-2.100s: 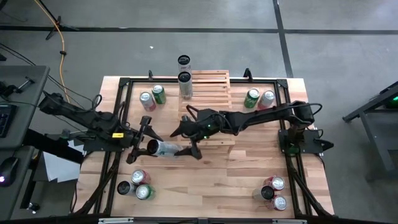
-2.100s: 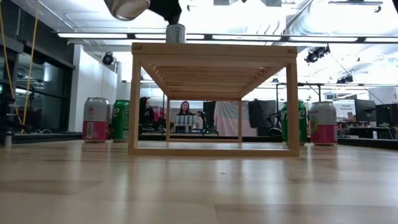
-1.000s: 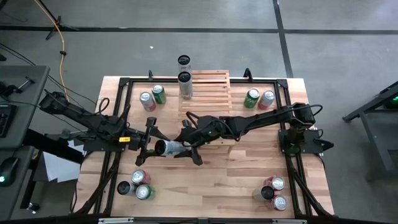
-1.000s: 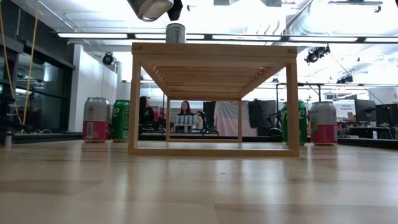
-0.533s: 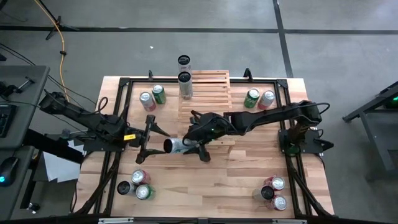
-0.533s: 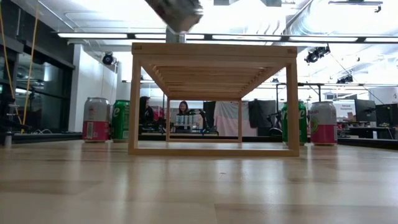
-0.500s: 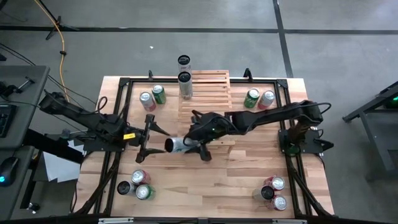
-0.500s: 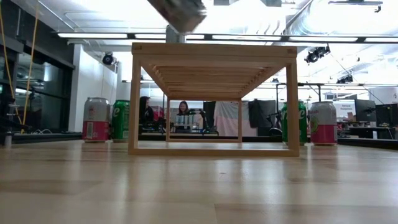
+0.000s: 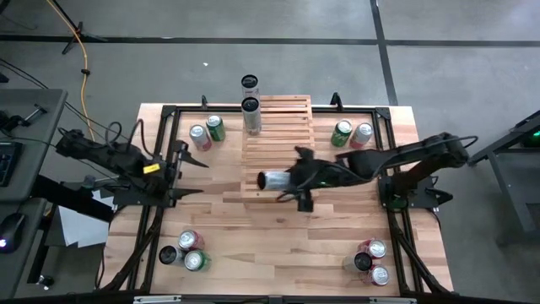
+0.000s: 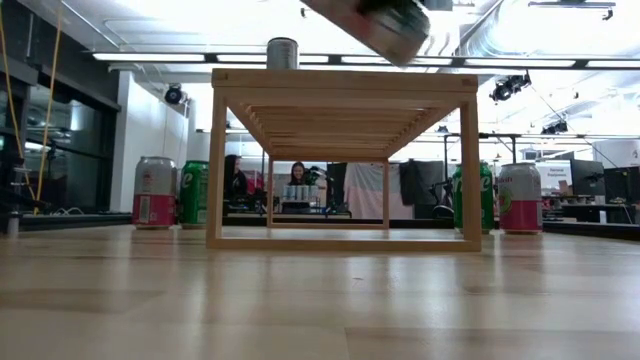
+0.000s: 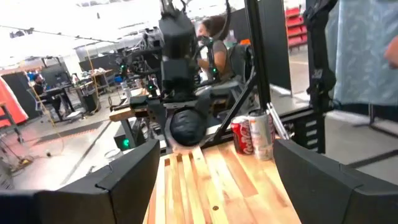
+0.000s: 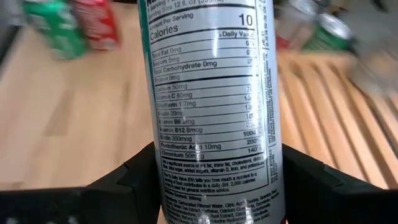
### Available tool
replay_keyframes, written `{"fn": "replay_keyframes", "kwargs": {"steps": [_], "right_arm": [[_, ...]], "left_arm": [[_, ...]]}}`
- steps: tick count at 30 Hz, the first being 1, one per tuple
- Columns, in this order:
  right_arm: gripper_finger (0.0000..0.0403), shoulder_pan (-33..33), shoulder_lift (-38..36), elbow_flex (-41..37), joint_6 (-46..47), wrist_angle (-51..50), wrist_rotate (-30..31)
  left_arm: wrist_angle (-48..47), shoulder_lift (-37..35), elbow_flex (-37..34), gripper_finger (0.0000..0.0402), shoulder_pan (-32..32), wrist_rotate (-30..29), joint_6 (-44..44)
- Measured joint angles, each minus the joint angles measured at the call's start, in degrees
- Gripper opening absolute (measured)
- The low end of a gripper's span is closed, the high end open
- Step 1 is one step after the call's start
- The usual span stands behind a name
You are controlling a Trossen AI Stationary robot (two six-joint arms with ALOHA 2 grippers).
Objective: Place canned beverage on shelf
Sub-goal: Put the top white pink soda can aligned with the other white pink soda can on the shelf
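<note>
Right wrist view shows can (image 12: 211,93) label.

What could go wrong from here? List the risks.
The right gripper holds the slim can sideways over the shelf; set down like that, it could roll off.

A tall can already stands at the shelf's far left; the swing could topple it.

The left gripper, open, waits at the table's left.

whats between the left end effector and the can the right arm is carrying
Only bare wooden tabletop, as the high view shows. The left end effector stands open near the table's left side; the right end effector holds the slim can over the shelf.
</note>
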Motion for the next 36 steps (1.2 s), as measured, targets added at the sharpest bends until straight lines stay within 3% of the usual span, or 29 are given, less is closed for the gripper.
{"fn": "replay_keyframes", "kwargs": {"steps": [5, 9, 14, 17, 24, 36], "right_arm": [[0.0232, 0.37, -12.77, -17.57, 4.44, 13.83, 7.94], [0.0232, -2.74, -20.69, -30.56, -4.46, 41.25, 9.61], [0.0232, -13.16, -20.48, -43.45, -12.2, 77.48, 0.01], [0.0232, -20.43, -15.48, -46.93, -9.22, 89.56, -6.32], [0.0232, -31.32, -1.08, -40.86, -5.06, 98.21, -12.84], [0.0232, -38.78, 19.79, -21.16, -0.83, 98.11, -17.51]], "left_arm": [[-1.2, -2.62, 0.0, 0.0305, -0.02, 0.02, -1.22], [-0.71, -2.9, -0.02, 0.0305, -0.04, -0.21, -0.12], [0.49, -2.86, -0.02, 0.0305, -0.04, -0.7, 0.97], [0.46, -2.85, -0.02, 0.0305, -0.04, -0.7, 0.97], [0.38, -2.77, -0.02, 0.0305, -0.04, -0.7, 1.02], [-0.41, -2.59, -0.07, 0.0305, -0.04, -0.73, 0.05]]}}
